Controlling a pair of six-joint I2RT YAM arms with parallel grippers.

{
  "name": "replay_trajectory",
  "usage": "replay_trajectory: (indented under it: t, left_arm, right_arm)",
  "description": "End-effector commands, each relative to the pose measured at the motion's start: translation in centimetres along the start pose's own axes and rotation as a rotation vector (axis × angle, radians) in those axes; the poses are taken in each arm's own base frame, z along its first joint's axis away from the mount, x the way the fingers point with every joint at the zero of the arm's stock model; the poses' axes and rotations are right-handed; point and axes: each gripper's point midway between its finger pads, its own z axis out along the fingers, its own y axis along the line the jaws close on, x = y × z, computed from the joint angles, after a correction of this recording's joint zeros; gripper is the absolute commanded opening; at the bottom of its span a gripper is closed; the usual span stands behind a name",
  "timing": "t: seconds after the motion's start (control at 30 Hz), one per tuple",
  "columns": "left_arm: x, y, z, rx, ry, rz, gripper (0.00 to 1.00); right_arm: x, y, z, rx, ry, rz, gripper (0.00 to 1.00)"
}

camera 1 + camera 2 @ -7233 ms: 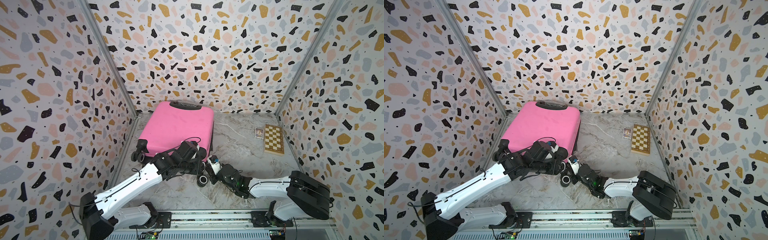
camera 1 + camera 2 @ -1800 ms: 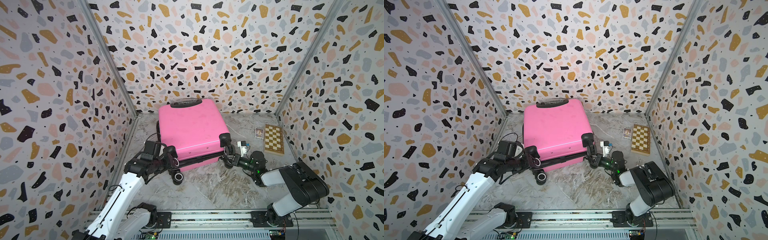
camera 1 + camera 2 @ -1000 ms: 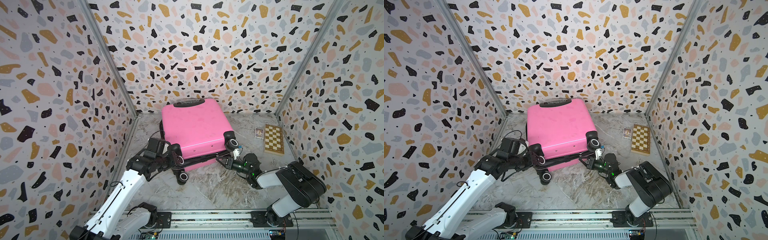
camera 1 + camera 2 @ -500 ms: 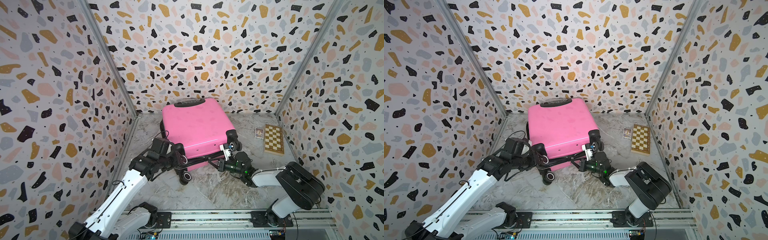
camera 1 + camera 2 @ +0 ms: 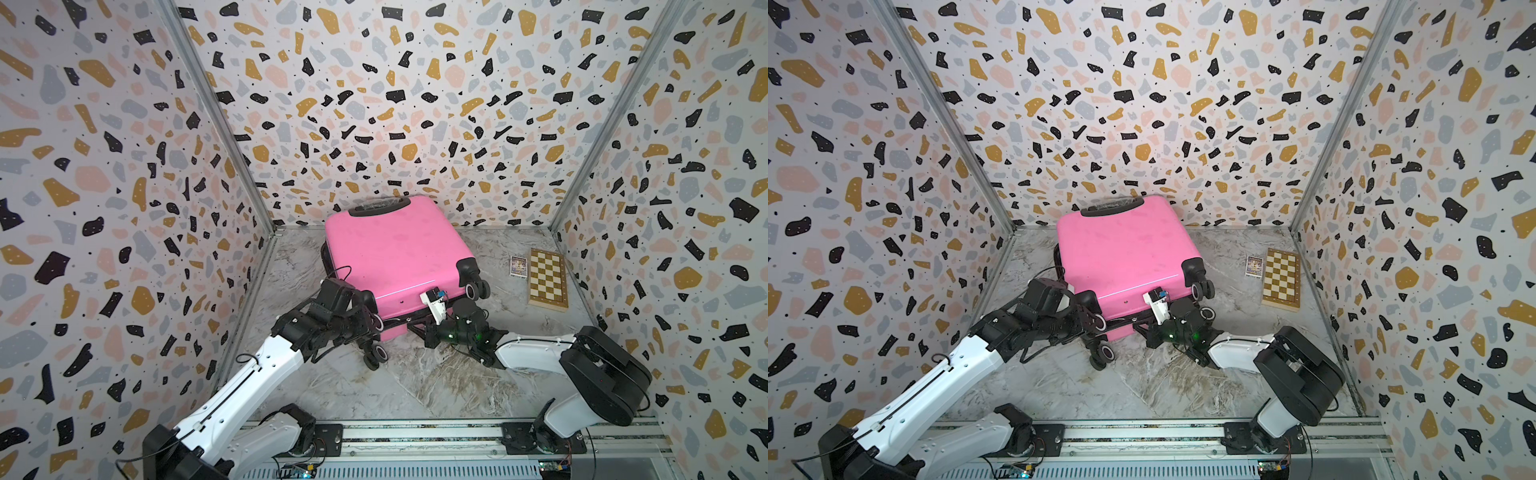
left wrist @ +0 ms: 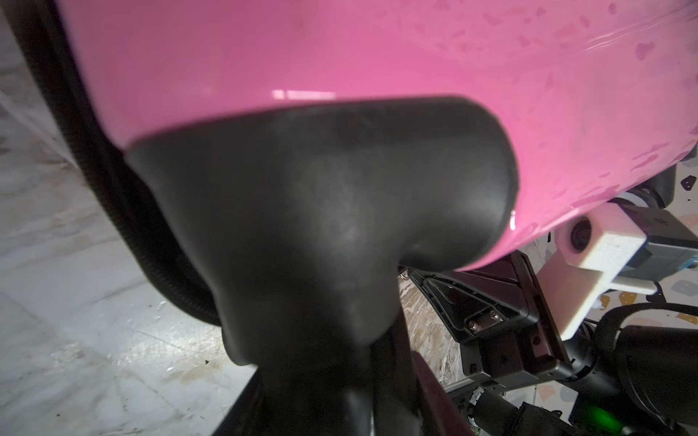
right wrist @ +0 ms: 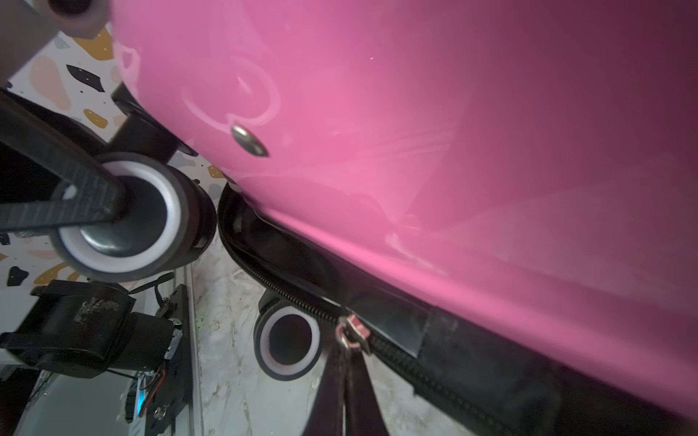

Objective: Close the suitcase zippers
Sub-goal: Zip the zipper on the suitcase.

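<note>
My right gripper (image 7: pixel 347 353) is pinched shut on the zipper pull (image 7: pixel 353 334). The suitcase (image 5: pixel 395 257) is right in front of it. I should pull slowly along the zippers (image 7: pixel 291 300). How my left gripper (image 5: pixel 365 322) holds, I cannot tell.

The pink suitcase (image 5: pixel 395 257) is lying on the marbled surface (image 5: pixel 415 386), handle (image 5: pixel 378 206) toward the back wall (image 5: pixel 374 124), wheels (image 5: pixel 476 289) toward the robot. The left gripper (image 5: pixel 369 311) is sitting at its near left corner wheel; the right gripper (image 5: pixel 417 328) is meeting the black zippers (image 5: pixel 401 321) along the near edge. A chessboard (image 5: pixel 547 279) is lying well apart to the right, a small box (image 5: pixel 518 266) just beside it.
</note>
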Motion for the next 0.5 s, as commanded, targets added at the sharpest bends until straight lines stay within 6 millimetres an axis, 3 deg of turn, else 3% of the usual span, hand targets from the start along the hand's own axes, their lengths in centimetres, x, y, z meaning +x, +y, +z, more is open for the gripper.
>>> replay_trajectory:
  t: [0.0,0.1,0.2,0.33,0.4,0.47]
  left_arm:
    - [-1.9,-11.9,-1.5,0.461,-0.107,0.260,0.20]
    - [-1.7,-12.5,-1.6,0.472,-0.100,0.279,0.22]
    - [-1.5,-12.2,-1.5,0.447,-0.088,0.298,0.30]
    - [-2.2,-10.0,-2.3,0.301,-0.129,0.343,0.73]
    - [-2.6,-8.5,-3.1,0.213,-0.162,0.375,0.87]
    - [-3.4,-7.1,-4.1,0.123,-0.205,0.410,0.95]
  right_arm:
    - [0.8,10.5,0.4,-0.360,0.100,-0.176,0.00]
    - [1.3,11.0,1.2,-0.352,0.128,-0.207,0.00]
    - [1.4,10.1,1.6,-0.283,0.134,-0.217,0.00]
    - [1.2,6.6,1.1,-0.095,0.135,-0.236,0.00]
    - [1.2,5.0,0.3,-0.036,0.131,-0.226,0.00]
    - [1.2,3.4,-0.8,0.017,0.126,-0.213,0.00]
